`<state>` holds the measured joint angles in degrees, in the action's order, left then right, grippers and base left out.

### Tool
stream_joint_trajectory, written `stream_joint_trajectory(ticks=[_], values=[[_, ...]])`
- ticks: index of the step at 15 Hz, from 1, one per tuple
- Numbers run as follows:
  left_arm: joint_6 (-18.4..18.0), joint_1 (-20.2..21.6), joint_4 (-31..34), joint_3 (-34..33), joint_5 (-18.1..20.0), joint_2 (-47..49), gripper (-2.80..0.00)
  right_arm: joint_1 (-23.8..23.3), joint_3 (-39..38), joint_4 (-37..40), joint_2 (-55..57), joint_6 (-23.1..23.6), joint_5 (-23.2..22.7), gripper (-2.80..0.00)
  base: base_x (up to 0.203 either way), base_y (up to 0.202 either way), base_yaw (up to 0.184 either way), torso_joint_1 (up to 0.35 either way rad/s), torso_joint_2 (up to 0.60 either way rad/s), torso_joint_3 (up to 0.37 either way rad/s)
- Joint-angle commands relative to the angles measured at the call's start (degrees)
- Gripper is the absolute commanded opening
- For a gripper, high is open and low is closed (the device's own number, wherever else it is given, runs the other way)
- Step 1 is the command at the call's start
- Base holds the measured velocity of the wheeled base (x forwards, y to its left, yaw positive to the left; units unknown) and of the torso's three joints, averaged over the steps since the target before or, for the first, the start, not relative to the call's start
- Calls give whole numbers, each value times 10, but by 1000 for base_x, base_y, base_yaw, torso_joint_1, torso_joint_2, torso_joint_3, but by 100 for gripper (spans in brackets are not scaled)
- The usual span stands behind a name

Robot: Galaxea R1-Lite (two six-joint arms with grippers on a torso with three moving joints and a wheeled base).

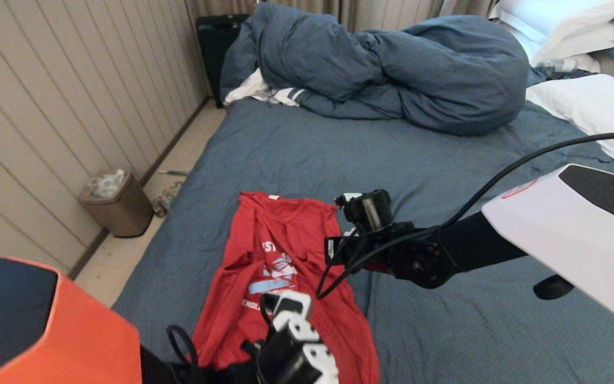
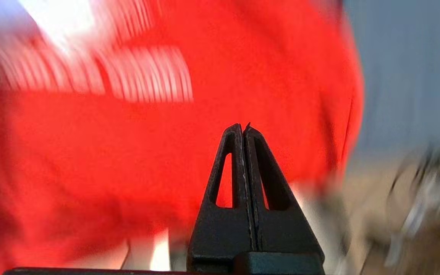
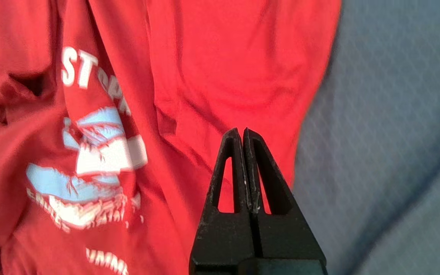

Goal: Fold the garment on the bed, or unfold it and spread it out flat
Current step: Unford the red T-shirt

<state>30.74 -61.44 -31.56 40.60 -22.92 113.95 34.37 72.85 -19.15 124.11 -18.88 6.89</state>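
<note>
Jaws pressed together and empty on both the left gripper (image 2: pixel 243 128) and right gripper (image 3: pixel 242 131), poised over the garment (image 1: pixel 280 277).

- Left arm (image 1: pixel 46 325): orange shell with a dark inset panel.
- Right arm (image 1: pixel 568 229): white shell, dark panel, black forearm, looping black cable (image 1: pixel 525 160).
- Left gripper (image 2: pixel 243 128) and right gripper (image 3: pixel 242 131): black triangular fingers with slotted cut-outs.

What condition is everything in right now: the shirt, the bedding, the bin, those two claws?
Red T-shirt: lying on the bed, wrinkled, partly folded.
Duvet: bunched up.
Sheet: wrinkled.
Waste bin: upright, lined.
Left claw: shut, empty.
Right claw: shut, empty.
</note>
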Motion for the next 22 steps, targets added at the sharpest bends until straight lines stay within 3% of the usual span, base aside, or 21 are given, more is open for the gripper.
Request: stream_joint_trajectory(ticks=[1,6,9,13,17,22], values=[[-5,59,-1,60,2,5,-280,1,-1,-1,-1,-1,1,-280,0,0,0,0,0,0],[-53,235,5,237,9,98,-280,-2,9,-3,-11,0,4,-280,0,0,0,0,0,0],[-70,305,25,301,9,121,-280,-17,47,1,-34,15,8,-280,0,0,0,0,0,0],[-89,332,29,357,10,159,-280,-38,108,50,-58,50,7,-280,0,0,0,0,0,0],[-100,332,67,420,14,204,-280,-43,109,53,-55,55,7,-280,0,0,0,0,0,0],[-96,358,60,400,19,224,-280,-56,118,52,-48,57,6,-280,0,0,0,0,0,0]])
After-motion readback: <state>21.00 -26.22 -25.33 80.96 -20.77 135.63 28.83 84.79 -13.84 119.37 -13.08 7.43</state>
